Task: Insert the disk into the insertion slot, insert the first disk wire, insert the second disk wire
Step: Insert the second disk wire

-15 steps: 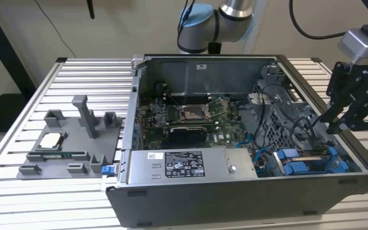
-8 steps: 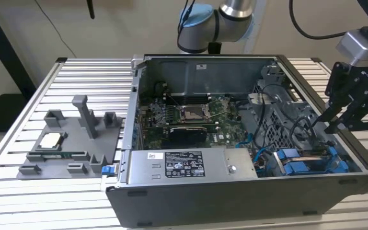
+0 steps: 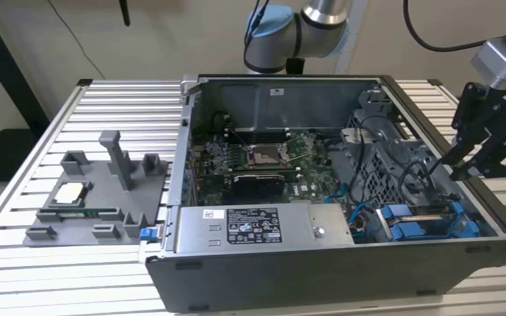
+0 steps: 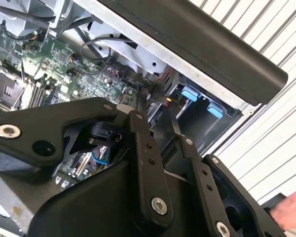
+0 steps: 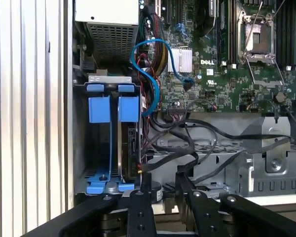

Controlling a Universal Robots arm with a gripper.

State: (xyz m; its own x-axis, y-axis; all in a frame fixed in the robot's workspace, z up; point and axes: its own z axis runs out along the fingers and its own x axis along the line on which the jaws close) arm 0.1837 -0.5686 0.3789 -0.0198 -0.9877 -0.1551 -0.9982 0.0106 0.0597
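1. My claw (image 3: pixel 464 172) hangs over the right wall of the open computer case (image 3: pixel 341 276), on the exterior view's right, with its fingertips dipped just inside the case.
2. My fingers (image 5: pixel 145 190) stand a narrow gap apart, and I see nothing pinched between them; in the second wrist view the claw (image 4: pixel 155 109) shows the same narrow gap.
3. The disk (image 3: pixel 416 224) sits in its blue carrier inside the drive bay, at the near right corner of the case in the exterior view, just right of the grey power supply box (image 3: pixel 262 227).
4. In the first wrist view the disk (image 5: pixel 129 109) stands on edge in the bay, and my claw (image 5: pixel 163 178) is just beside its end.
5. Black wires (image 5: pixel 187 143) sweep past my fingertips towards the disk's end. I cannot tell whether one is plugged in.
6. A blue wire (image 5: pixel 143 64) loops from the motherboard (image 5: pixel 217 79) down past the bay.
7. The case lies on a slatted table (image 3: pixel 24 270). On the exterior view's left, a grey fixture tray (image 3: pixel 95 197) rests well apart from the disk.
8. A person's hand (image 4: pixel 291 210) shows above the table slats, outside the case.
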